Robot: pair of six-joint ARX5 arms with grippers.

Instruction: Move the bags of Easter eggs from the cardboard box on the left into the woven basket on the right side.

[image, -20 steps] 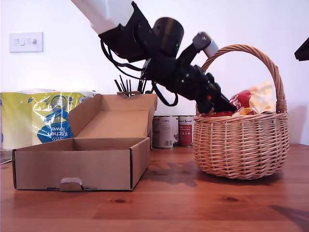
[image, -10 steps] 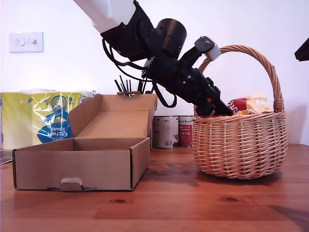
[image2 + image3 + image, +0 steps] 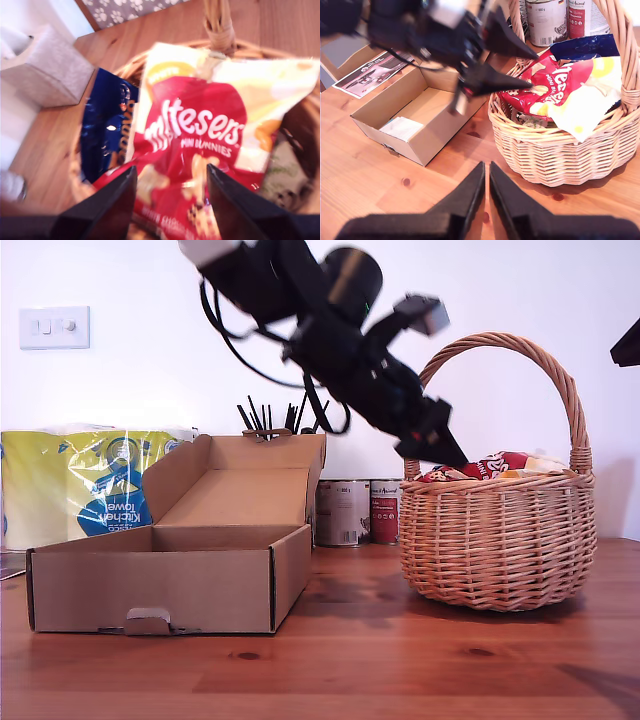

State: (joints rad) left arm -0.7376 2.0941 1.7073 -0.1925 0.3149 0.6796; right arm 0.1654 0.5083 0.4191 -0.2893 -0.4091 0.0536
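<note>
The woven basket [image 3: 495, 550] stands on the table at the exterior view's right. A red Maltesers bag [image 3: 195, 130] lies on top inside it, beside a dark blue bag [image 3: 107, 130]. My first gripper [image 3: 432, 452] hangs open just above the basket's rim, nothing between its fingers [image 3: 110, 205]. The second wrist view looks down on the basket [image 3: 555, 150], the red-and-yellow bag [image 3: 560, 85] and my first gripper [image 3: 532, 70]. The cardboard box [image 3: 170, 580] sits open at the exterior view's left. My second gripper [image 3: 486, 200] is shut, high above the table.
A flat white item [image 3: 402, 127] lies in the box [image 3: 427, 145]. Tin cans [image 3: 345, 512] stand behind, between box and basket. A kitchen towel pack [image 3: 90, 485] sits behind the box. A dark part [image 3: 628, 343] juts in at the exterior view's upper right edge.
My first gripper has let go of the red bag and risen out of the basket. The bag has settled lower, level with the rim.
</note>
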